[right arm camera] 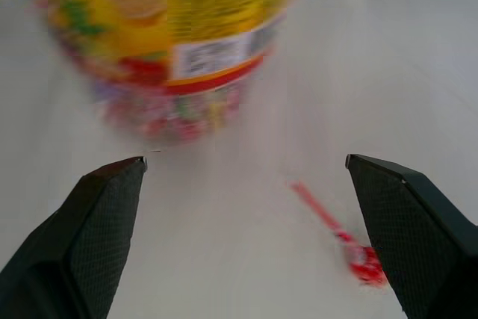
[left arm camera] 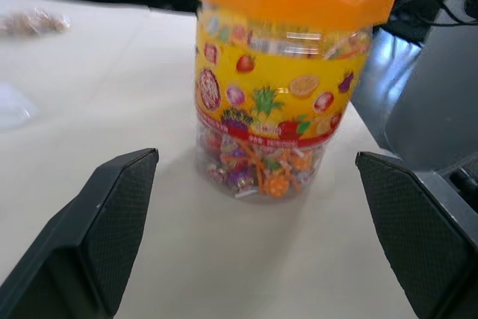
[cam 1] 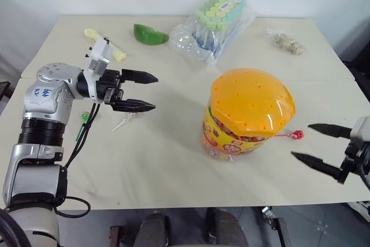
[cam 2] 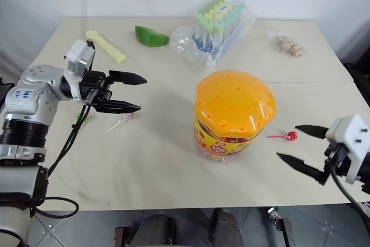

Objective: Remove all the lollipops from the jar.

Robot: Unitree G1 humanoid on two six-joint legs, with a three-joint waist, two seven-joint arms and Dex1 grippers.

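The jar (cam 1: 248,114), an orange tub with a dotted domed lid and a colourful label, stands upright on the table right of centre. A red lollipop (cam 1: 296,135) lies on the table just right of the jar. My right gripper (cam 1: 300,140) hovers open beside it, with nothing between its fingers. A white lollipop (cam 1: 126,121) lies on the table left of centre, below my left gripper (cam 1: 156,92). That gripper is open, empty and pointed at the jar. A green lollipop (cam 1: 85,118) lies partly behind the left arm's cables.
A clear bag of green-capped tubes (cam 1: 217,21) lies at the back, with a green wedge (cam 1: 150,34) and a yellow packet (cam 1: 107,43) to its left. A small packet of brown pieces (cam 1: 287,43) sits at the back right. The table's front edge (cam 1: 191,205) is near.
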